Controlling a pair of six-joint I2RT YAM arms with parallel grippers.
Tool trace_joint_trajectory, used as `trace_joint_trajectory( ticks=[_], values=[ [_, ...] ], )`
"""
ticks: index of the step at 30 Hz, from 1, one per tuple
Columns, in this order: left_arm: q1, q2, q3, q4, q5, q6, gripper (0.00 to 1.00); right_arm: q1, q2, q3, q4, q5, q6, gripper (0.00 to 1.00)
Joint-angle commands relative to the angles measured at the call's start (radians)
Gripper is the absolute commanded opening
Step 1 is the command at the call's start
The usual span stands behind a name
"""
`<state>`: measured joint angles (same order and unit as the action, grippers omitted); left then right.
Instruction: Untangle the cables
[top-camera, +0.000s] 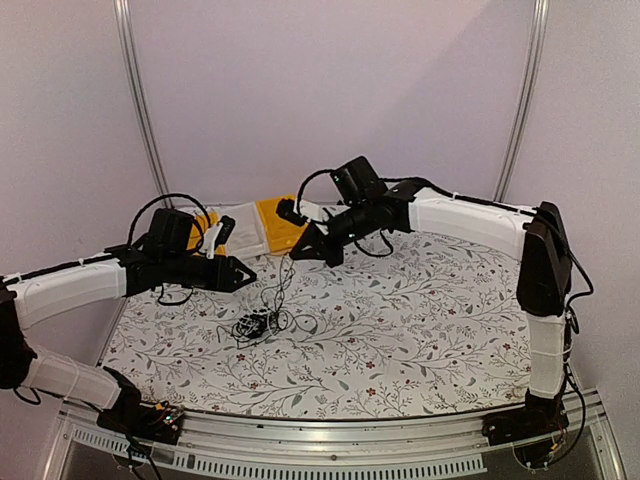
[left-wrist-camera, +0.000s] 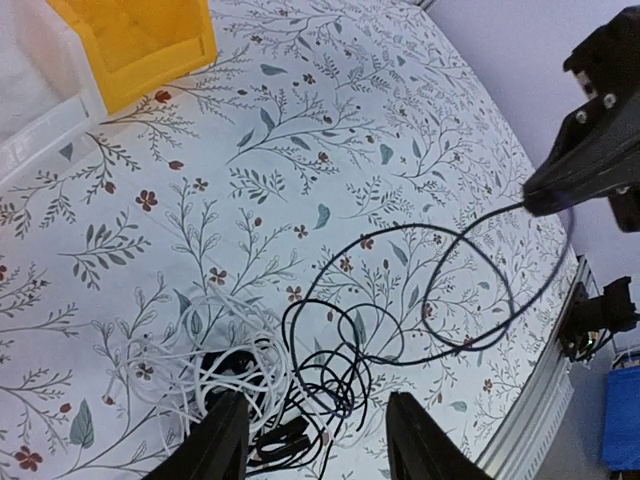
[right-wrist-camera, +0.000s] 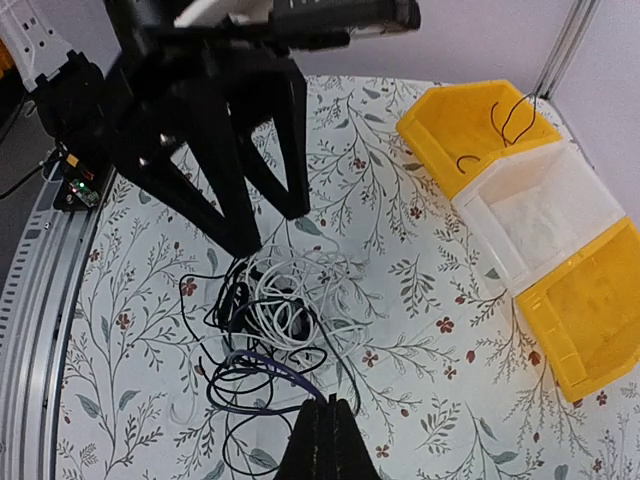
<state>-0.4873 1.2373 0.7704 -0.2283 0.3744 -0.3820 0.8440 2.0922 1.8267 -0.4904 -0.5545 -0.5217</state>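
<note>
The cables (top-camera: 258, 323) lie in one tangle on the flowered table: a white cord (left-wrist-camera: 225, 355) wound through black loops (left-wrist-camera: 345, 375). My right gripper (top-camera: 297, 252) hangs above the heap, shut on a dark purple-black cable (right-wrist-camera: 270, 368) that rises from the tangle to its tips (right-wrist-camera: 328, 425). In the left wrist view that cable (left-wrist-camera: 470, 270) runs in wide loops up to the right gripper (left-wrist-camera: 537, 197). My left gripper (left-wrist-camera: 320, 445) hovers open over the tangle, nothing between its fingers (left-wrist-camera: 215, 440). It also shows in the right wrist view, left gripper (right-wrist-camera: 270, 225).
Bins stand in a row at the back of the table: a yellow bin (right-wrist-camera: 470, 125) with a thin black cable (right-wrist-camera: 505, 115) in it, a white bin (right-wrist-camera: 540, 215), another yellow bin (right-wrist-camera: 590, 310). A metal rail (top-camera: 330, 440) runs along the near edge.
</note>
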Motion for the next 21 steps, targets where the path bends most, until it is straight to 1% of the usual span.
trace_joint_trajectory(
  ticks=[1,5,9,11,15,21],
  values=[
    [-0.021,0.058,-0.042,0.272,0.043,0.005,0.50,0.006,-0.119,0.069,-0.032,-0.034,0.002,0.00],
    [-0.057,0.201,-0.012,0.414,0.058,0.000,0.50,0.010,-0.138,0.150,-0.051,-0.044,0.019,0.00],
    [-0.099,0.375,0.027,0.453,0.058,0.009,0.47,0.011,-0.132,0.283,-0.065,-0.034,0.039,0.00],
    [-0.112,0.432,0.022,0.464,0.057,0.003,0.46,0.011,-0.126,0.374,-0.069,-0.020,0.048,0.00],
    [-0.121,0.465,-0.040,0.504,0.056,-0.013,0.44,0.010,-0.143,0.471,-0.023,0.023,0.062,0.00],
    [-0.126,0.468,-0.100,0.459,0.025,0.002,0.41,0.010,-0.231,0.487,0.145,0.118,0.085,0.00]
  ],
)
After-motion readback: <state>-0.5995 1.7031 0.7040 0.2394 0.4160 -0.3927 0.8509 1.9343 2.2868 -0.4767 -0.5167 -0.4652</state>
